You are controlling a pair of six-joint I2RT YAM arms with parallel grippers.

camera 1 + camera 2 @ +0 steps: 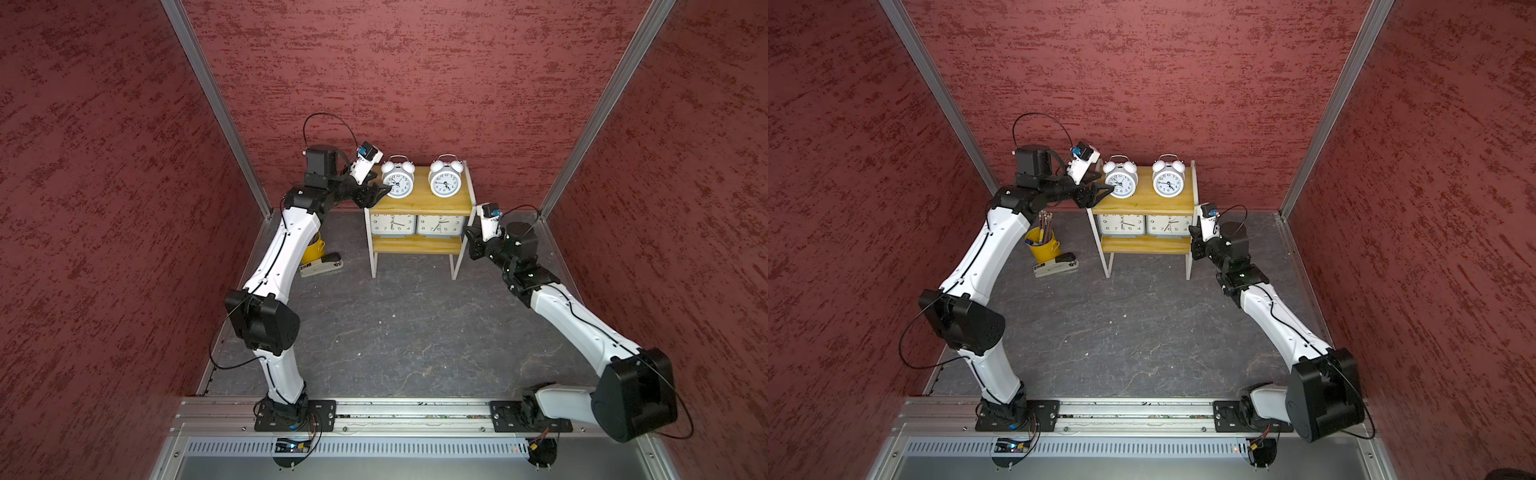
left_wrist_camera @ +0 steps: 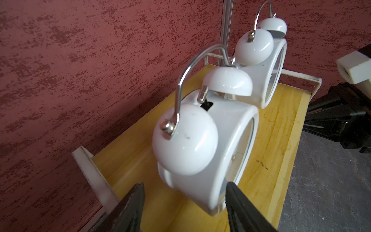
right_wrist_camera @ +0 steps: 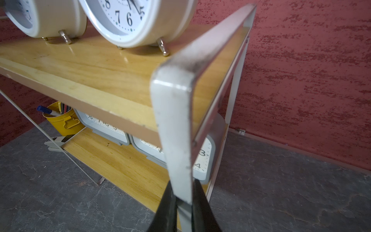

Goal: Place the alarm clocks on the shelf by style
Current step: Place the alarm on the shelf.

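The shelf (image 1: 419, 200) stands at the back against the wall. Two white twin-bell alarm clocks (image 1: 397, 181) (image 1: 445, 180) stand upright on its top board. Two grey rectangular clocks (image 1: 392, 224) (image 1: 439, 224) sit side by side on the lower board. My left gripper (image 2: 185, 184) is open at the top board's left end. Its fingers straddle the nearer twin-bell clock (image 2: 210, 150): one finger (image 2: 232, 192) lies against the front rim, while the other stands clear of the back. My right gripper (image 3: 183, 181) is shut on the shelf's white front right leg (image 3: 176, 124).
A yellow pen cup (image 1: 1042, 245) and a stapler (image 1: 1057, 266) sit on the dark floor left of the shelf, under my left arm. Red walls close in behind and on both sides. The floor in front of the shelf is open.
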